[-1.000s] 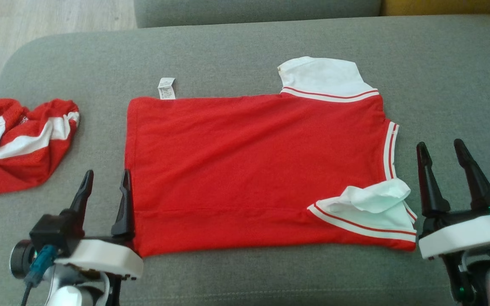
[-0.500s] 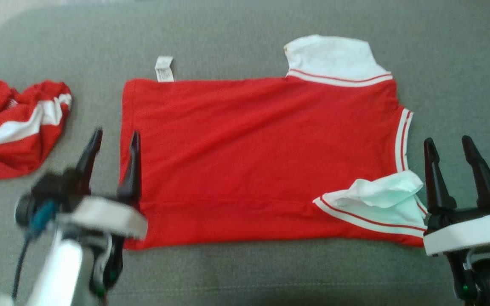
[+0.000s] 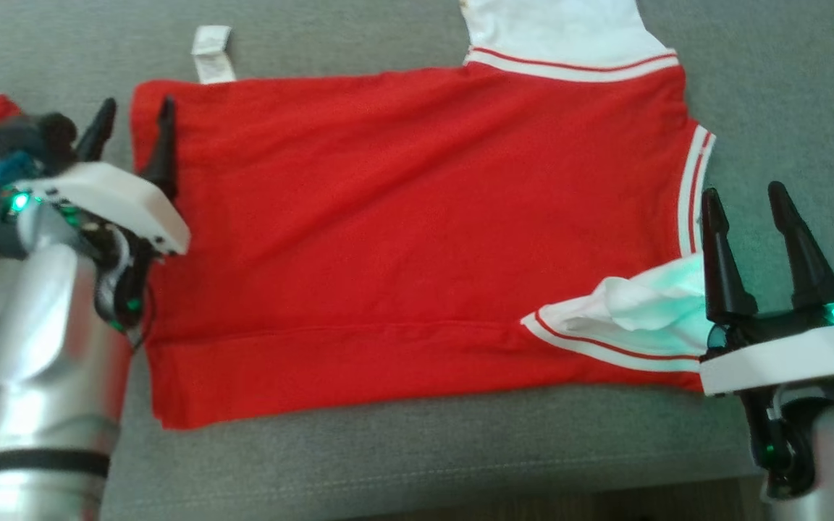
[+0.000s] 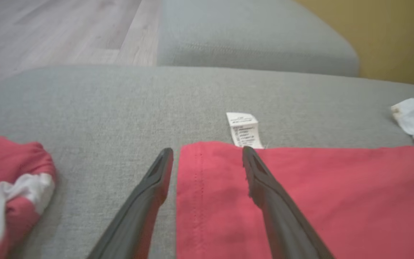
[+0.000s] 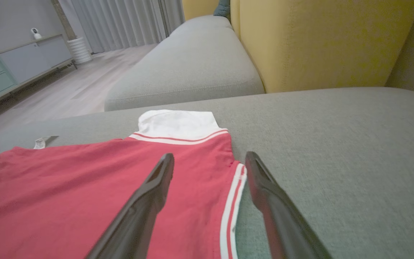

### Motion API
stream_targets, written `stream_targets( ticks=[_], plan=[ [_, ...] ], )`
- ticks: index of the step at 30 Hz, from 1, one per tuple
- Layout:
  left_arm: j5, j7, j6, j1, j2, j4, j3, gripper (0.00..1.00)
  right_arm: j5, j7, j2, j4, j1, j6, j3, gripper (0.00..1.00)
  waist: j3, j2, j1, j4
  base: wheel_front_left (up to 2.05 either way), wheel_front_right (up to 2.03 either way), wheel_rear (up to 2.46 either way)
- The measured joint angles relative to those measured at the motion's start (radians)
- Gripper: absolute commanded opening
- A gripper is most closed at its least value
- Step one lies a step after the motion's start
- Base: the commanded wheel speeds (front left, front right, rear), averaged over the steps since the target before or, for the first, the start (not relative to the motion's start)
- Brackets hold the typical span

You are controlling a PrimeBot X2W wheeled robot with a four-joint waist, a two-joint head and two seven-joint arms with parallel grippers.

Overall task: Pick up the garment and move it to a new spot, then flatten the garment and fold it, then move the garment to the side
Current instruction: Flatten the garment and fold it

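1. The red shirt [image 3: 402,217] lies spread flat on the grey sofa [image 3: 402,463], with its white label [image 3: 212,54] poking out past its far edge.
2. The left hand [image 3: 137,105], fingers apart and empty, straddles the hem corner just beside the label. The right hand [image 3: 743,194], likewise spread and empty, sits at the striped end, well away from the label.
3. The shirt looks light, limp and clingy, so it will probably sag and drag. Pinch both layers at the corner by the label and at the corner opposite.
4. The near sleeve [image 3: 634,318], far from the label, is rumpled.
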Motion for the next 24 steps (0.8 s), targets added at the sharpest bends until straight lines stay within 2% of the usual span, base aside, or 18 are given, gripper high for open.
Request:
stream_targets(
  ticks=[5, 10, 11, 12, 13, 18, 24],
  plan=[
    [-0.021, 0.022, -0.019, -0.093, 0.008, 0.186, 0.013, 1.0, 0.003, -0.012, 0.005, 0.022, -0.027, 0.0, 0.009, 1.0, 0.031, 0.0, 0.0001, -0.027, 0.0, 0.0, 0.0],
    [-0.041, 0.052, -0.05, -0.176, 0.01, 0.3, 0.012, 1.0, 0.005, -0.017, 0.007, 0.037, -0.038, 0.0, 0.009, 1.0, 0.039, 0.0, 0.0, -0.036, 0.0, 0.0, 0.0],
    [-0.041, 0.053, -0.052, -0.187, 0.01, 0.316, 0.008, 0.48, 0.005, -0.017, 0.008, 0.038, -0.038, 0.0, 0.009, 1.0, 0.038, 0.0, 0.0, -0.036, 0.0, 0.0, 0.0],
    [-0.041, 0.053, -0.059, -0.194, 0.009, 0.331, 0.005, 0.11, 0.006, -0.017, 0.008, 0.04, -0.038, 0.0, 0.008, 1.0, 0.038, 0.0, 0.0, -0.036, 0.0, 0.0, 0.0],
    [-0.041, 0.052, -0.06, -0.199, 0.01, 0.343, 0.004, 0.0, 0.006, -0.017, 0.008, 0.043, -0.038, 0.0, 0.007, 1.0, 0.037, 0.0, 0.0, -0.035, 0.0, 0.0, 0.0],
    [-0.041, 0.018, -0.071, -0.22, 0.005, 0.394, -0.02, 0.0, 0.011, -0.006, -0.002, 0.072, -0.055, 0.0, -0.005, 1.0, 0.034, 0.0, 0.0, -0.029, 0.0, 0.0, 0.0],
    [-0.041, -0.035, -0.077, -0.25, -0.022, 0.44, -0.035, 0.0, 0.053, 0.007, -0.073, 0.187, -0.207, 0.0, -0.033, 1.0, 0.042, 0.0, 0.0, -0.008, 0.0, 0.0, 0.0]
  ],
)
